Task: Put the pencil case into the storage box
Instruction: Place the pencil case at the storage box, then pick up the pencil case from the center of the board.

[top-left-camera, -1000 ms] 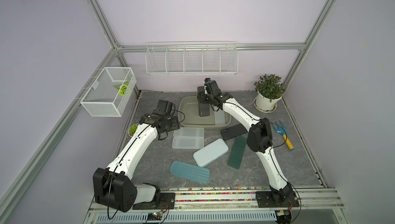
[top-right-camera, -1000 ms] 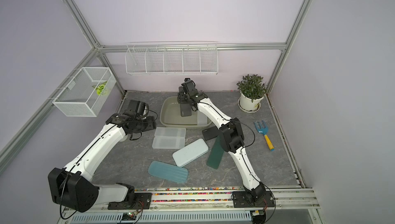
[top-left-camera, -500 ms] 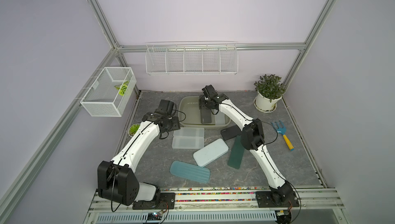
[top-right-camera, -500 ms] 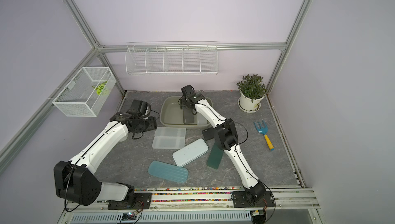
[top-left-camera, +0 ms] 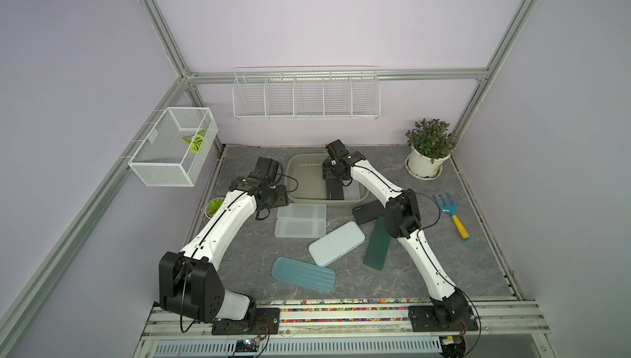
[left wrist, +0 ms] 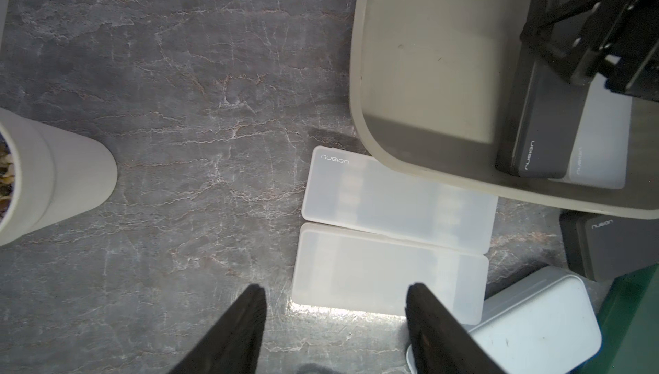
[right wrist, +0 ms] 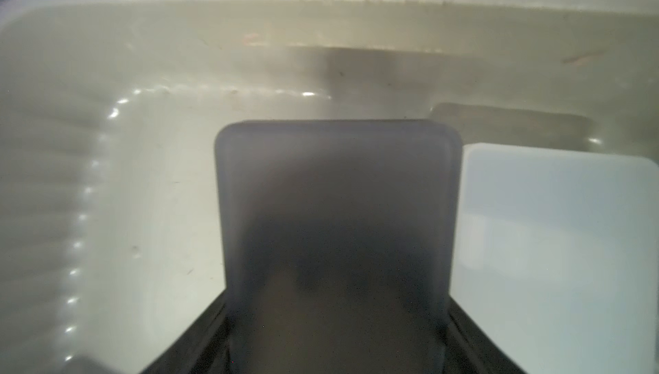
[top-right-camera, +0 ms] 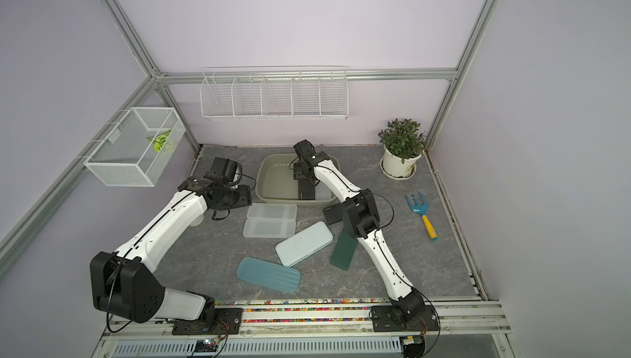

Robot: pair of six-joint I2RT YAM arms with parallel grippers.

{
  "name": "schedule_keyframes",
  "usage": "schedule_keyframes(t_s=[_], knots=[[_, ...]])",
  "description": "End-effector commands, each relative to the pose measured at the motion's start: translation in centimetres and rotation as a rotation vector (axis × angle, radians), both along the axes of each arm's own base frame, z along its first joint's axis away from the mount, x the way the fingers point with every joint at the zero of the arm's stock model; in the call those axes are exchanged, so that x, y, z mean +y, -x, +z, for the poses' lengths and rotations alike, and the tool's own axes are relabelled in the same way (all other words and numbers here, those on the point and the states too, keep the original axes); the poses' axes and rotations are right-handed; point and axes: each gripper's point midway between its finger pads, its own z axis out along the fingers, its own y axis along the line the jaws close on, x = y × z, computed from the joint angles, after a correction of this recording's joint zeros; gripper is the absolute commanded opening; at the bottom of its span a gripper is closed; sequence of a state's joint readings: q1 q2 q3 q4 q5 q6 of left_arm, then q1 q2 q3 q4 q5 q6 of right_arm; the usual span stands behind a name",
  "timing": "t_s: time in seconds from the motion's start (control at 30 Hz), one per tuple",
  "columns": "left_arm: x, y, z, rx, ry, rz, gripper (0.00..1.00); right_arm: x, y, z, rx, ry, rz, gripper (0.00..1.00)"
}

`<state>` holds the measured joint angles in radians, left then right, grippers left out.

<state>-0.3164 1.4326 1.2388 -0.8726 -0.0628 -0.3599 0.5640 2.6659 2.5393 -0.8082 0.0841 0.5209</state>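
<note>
Right wrist view: dark pencil case (right wrist: 335, 194) in right pincer's (right wrist: 337, 299) wide grip, inside storage box (right wrist: 142, 69)

Lab test cell: aluminium frame (top-left-camera: 426, 73), lilac walls (top-left-camera: 307, 15).

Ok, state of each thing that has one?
left gripper, jaws open, empty.
right gripper, jaws shut on dark grey pencil case.
dark grey pencil case, gripped, inside storage box.
white pencil case, lying flat in storage box.
storage box, open-topped, two cases inside.
pale blue pencil case, closed, on table.

nusign on frosted case (left wrist: 396, 194), on dark case (left wrist: 542, 133)
</note>
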Motion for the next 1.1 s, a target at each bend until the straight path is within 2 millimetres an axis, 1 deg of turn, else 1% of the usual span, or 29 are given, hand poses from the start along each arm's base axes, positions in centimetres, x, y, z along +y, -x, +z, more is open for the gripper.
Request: schedule_keyframes(t_s=[0.0,0.13,0.2,0.23,0.3,0.33,0.4,0.47,0.57,0.63,0.67,0.77,0.83,0.93,1.0,1.07], knots=[[0.3,-0.7,0.9,-0.021,-0.014,-0.002,0.67,-1.0,0.3,-1.5,0.039,0.030,-0.012,0.77],[0.3,-0.7,0.9,-0.020,-0.017,-0.004,0.67,-0.9,-0.1,1.0,-0.012,0.016,-0.004,0.92],[0.4,-0.7,1.0,-0.022,-0.022,-0.007,0.67,-0.7,-0.6,3.8,-0.075,-0.013,0.002,0.94],[0.3,-0.7,1.0,-0.023,-0.024,-0.011,0.67,-0.7,-0.8,4.6,-0.099,-0.021,-0.001,0.95],[0.3,-0.9,1.0,-0.021,-0.030,-0.021,0.67,-0.8,-0.9,8.2,-0.171,-0.050,0.000,0.96],[0.3,-0.8,0.9,-0.013,-0.031,-0.022,0.67,-0.9,-0.8,9.7,-0.196,-0.056,0.004,0.96],[-0.5,-0.6,0.6,0.021,-0.020,-0.080,0.67,-1.6,-0.2,12.8,-0.244,-0.052,0.014,0.96],[-1.3,0.1,-0.2,0.066,-0.011,-0.132,0.66,-2.6,0.8,15.7,-0.283,-0.042,0.011,0.96],[-3.4,2.4,-1.3,0.124,-0.028,-0.259,0.66,-5.2,2.9,18.2,-0.315,0.015,-0.001,0.96],[-4.6,4.3,-2.0,0.174,-0.030,-0.330,0.66,-7.0,4.7,19.0,-0.329,0.055,-0.006,0.97],[-5.0,5.2,-2.5,0.207,-0.022,-0.341,0.67,-7.9,5.7,19.1,-0.333,0.072,-0.004,0.97],[-5.2,7.1,-3.9,0.309,0.022,-0.285,0.68,-10.4,8.7,18.9,-0.329,0.118,0.001,0.97],[-5.5,7.7,-4.7,0.338,0.060,-0.241,0.69,-12.0,10.7,18.0,-0.305,0.148,-0.004,0.97],[-6.5,7.8,-5.8,0.366,0.134,-0.190,0.72,-14.0,13.5,16.4,-0.267,0.169,-0.018,0.97],[-7.8,8.1,-6.4,0.397,0.176,-0.192,0.74,-15.1,15.2,15.5,-0.251,0.169,-0.030,0.98],[-9.1,8.9,-6.8,0.426,0.155,-0.236,0.75,-16.1,16.7,14.8,-0.236,0.173,-0.038,0.98]])
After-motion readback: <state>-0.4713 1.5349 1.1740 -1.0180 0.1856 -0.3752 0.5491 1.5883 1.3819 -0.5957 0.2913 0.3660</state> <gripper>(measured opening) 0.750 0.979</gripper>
